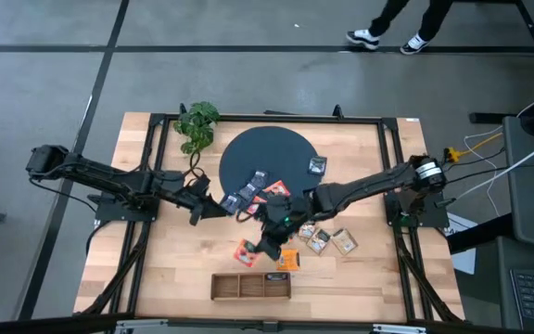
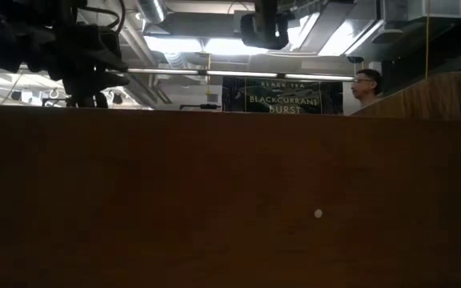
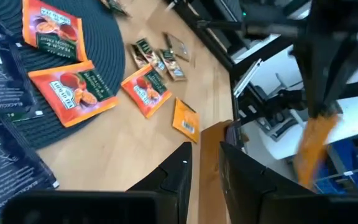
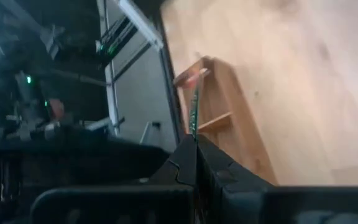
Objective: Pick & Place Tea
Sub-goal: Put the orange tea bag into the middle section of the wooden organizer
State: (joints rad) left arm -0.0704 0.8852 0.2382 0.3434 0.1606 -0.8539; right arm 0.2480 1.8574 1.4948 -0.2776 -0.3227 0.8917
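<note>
Several tea sachets lie about: dark blue ones (image 1: 258, 176) and a red-orange one (image 1: 276, 190) on the dark round mat (image 1: 267, 148), beige ones (image 1: 318, 241) and orange ones (image 1: 288, 260) on the wood. My right gripper (image 1: 269, 246) reaches in from the right, just beyond the wooden tray (image 1: 251, 285), and is shut on an orange sachet (image 3: 312, 149). My left gripper (image 1: 197, 209) waits at the mat's left edge, open (image 3: 204, 174), with nothing between its fingers. My right gripper pinches one edge of the sachet (image 4: 194, 124) between its two shut fingers. The sachet stands edge-on and sticks out past the fingertips. The fingers slant down from the table's right side. In the left wrist view the sachet hangs below the gripper, clear of the wood.
A leafy plant (image 1: 196, 125) stands at the mat's far left. The tray's wooden wall (image 2: 230, 200) fills the low view; a person (image 2: 364, 84) stands in the room behind. Bare wood lies left of the tray.
</note>
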